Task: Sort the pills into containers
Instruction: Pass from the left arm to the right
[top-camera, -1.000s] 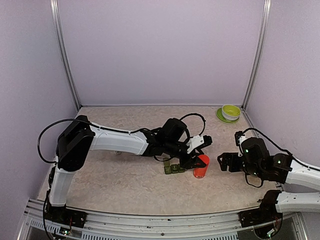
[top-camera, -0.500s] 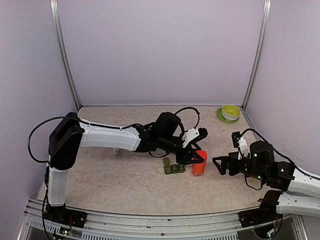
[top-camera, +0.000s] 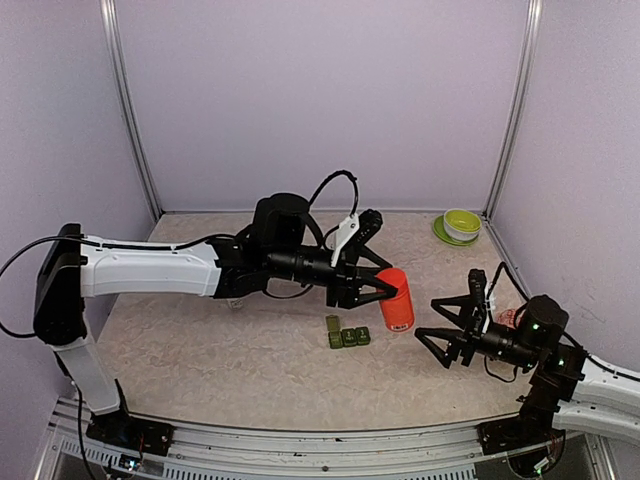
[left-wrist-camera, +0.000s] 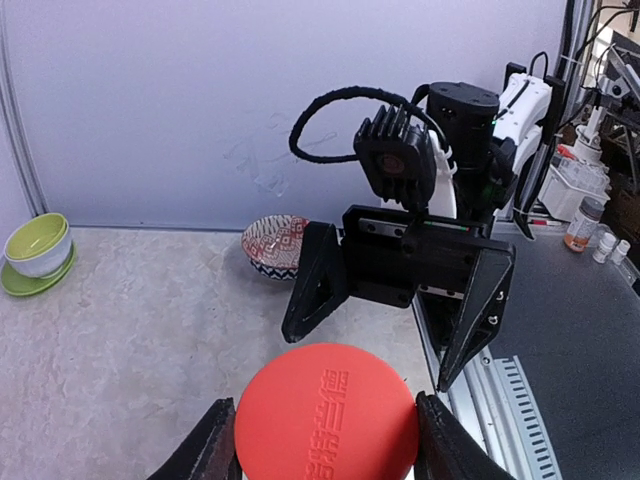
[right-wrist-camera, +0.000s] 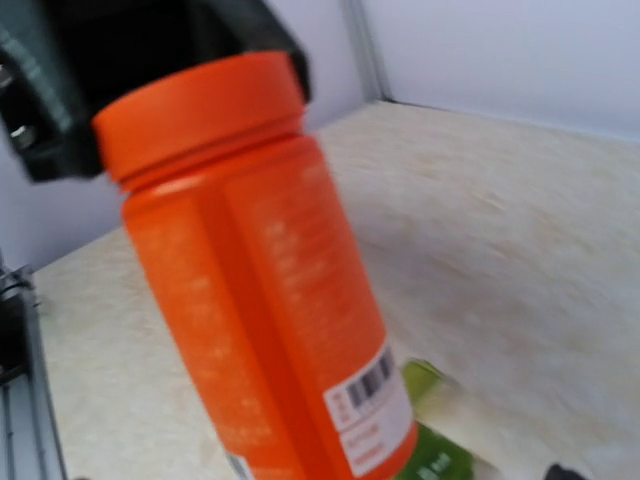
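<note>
One red-orange bottle (top-camera: 396, 299) lifted
Pinching it, the left gripper (top-camera: 381, 291) had raised it from beside the containers (top-camera: 347, 336) toward the wide-spread right gripper (top-camera: 428, 320), likely for uncapping.

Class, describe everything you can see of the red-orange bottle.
The red-orange bottle is a plastic-looking cylinder with a matching flat cap bearing embossed characters, and a white barcode label near its base. It is capped, tilted and seemingly lifted, clamped near the cap between the fingers of the left end effector.
</note>
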